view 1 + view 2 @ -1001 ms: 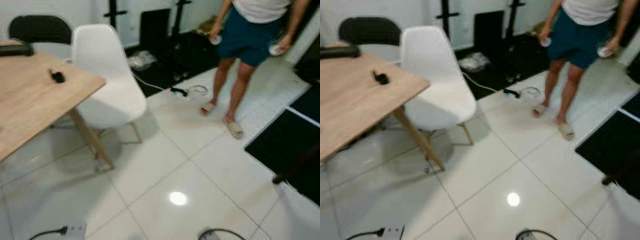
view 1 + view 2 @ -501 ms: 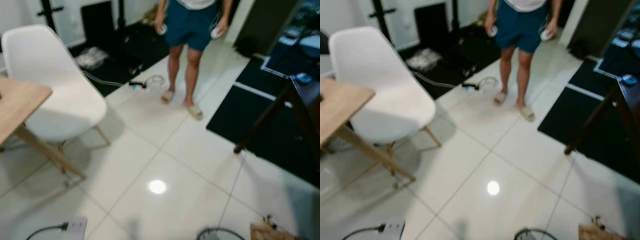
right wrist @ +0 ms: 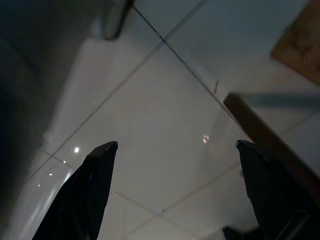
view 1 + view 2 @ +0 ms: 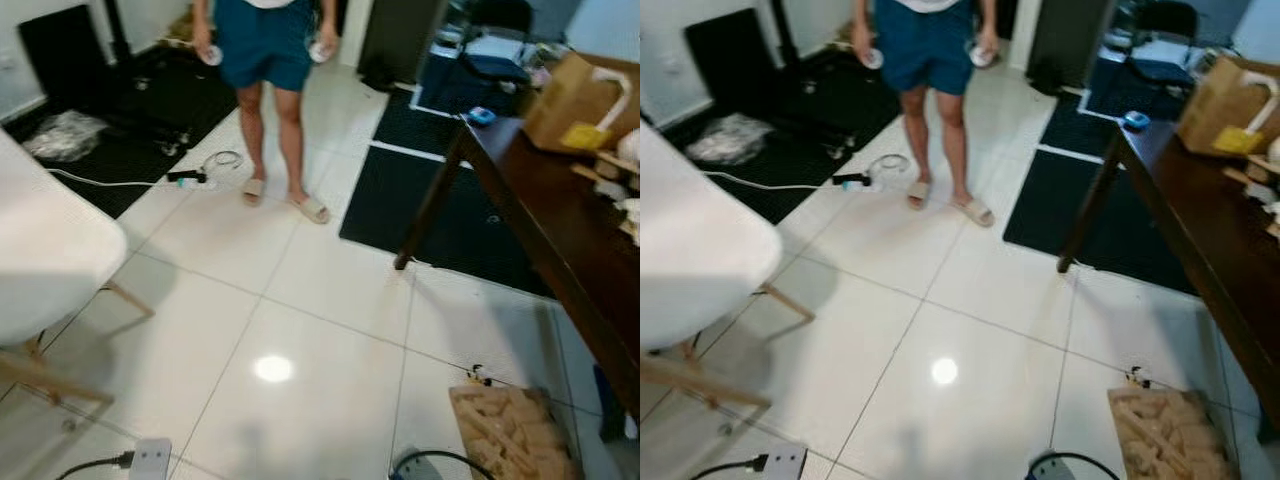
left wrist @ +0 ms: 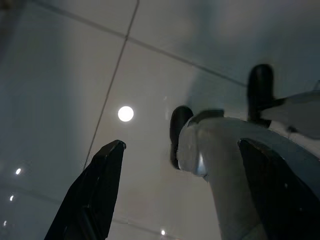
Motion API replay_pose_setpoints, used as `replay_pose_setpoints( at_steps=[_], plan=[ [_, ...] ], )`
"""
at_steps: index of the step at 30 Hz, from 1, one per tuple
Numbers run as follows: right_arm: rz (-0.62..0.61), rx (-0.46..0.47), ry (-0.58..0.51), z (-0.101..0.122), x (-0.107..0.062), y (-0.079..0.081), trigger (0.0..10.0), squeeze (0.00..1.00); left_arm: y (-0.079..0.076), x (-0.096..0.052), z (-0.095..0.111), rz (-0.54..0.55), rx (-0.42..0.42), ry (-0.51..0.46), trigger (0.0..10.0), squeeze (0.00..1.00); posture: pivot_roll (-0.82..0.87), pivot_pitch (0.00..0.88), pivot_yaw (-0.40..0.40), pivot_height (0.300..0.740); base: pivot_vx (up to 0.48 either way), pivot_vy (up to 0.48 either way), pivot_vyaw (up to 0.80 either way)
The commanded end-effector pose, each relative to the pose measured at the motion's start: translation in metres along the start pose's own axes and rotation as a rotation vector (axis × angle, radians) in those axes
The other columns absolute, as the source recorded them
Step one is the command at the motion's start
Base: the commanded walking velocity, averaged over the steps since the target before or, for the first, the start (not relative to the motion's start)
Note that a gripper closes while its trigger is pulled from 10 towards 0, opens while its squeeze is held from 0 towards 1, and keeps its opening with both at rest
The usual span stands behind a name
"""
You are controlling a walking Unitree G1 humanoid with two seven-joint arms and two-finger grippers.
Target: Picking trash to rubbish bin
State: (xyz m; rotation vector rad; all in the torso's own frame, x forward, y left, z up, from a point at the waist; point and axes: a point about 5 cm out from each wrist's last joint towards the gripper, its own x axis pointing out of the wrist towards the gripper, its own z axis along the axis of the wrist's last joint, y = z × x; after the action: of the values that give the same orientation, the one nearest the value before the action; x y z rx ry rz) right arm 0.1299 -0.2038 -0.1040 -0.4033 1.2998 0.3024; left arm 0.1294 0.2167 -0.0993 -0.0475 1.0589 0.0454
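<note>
Head views take in a white chair point(image 4: 45, 255) at left, a person point(image 4: 265, 60) standing on the tiled floor point(image 4: 300, 330), a dark tabletop point(image 4: 560, 240) at right. Wrist views look down: left hand point(image 5: 182, 192) and right hand point(image 3: 177, 190) both spread wide, empty, above floor tiles. No trash can be made out.

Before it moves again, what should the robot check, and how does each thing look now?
1. Left gripper open, holding nothing: ok.
2. Right gripper open, holding nothing: ok.
3. Path ahead: person stands on the tiles: not ok.
4. Cable lies across the floor: not ok.
5. Rubbish bin located: cannot tell.
6. Trash chosen: cardboard piece lies by the dark table; whether it is the trash: cannot tell.
</note>
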Motion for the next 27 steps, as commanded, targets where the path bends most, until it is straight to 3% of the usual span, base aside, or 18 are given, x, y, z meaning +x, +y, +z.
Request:
replay_pose_setpoints(
  at_steps=[1,9,14,27],
  plan=[
    [0.01,-0.003,0.006,-0.004,0.0,0.003,10.0,0.0,-0.001,-0.002,-0.009,-0.002,-0.005,0.032,10.0,0.0,0.2,0.091,-0.04,0.74,0.0,0.0,-0.77],
    [0.016,0.0,0.005,-0.004,0.001,0.009,10.0,0.0,0.0,-0.002,-0.01,0.0,-0.004,0.033,10.0,0.0,0.2,0.092,-0.038,0.74,0.0,0.0,-0.77],
    [0.027,-0.002,-0.012,0.007,0.003,0.018,10.0,0.0,0.001,-0.002,-0.01,0.001,-0.009,0.033,10.0,0.0,0.2,0.092,-0.039,0.74,0.0,0.0,-0.77],
    [0.028,0.0,-0.018,0.012,0.002,0.016,10.0,0.0,0.001,-0.002,-0.01,0.001,-0.009,0.033,10.0,0.0,0.2,0.092,-0.04,0.74,0.0,0.0,-0.77]
  ],
)
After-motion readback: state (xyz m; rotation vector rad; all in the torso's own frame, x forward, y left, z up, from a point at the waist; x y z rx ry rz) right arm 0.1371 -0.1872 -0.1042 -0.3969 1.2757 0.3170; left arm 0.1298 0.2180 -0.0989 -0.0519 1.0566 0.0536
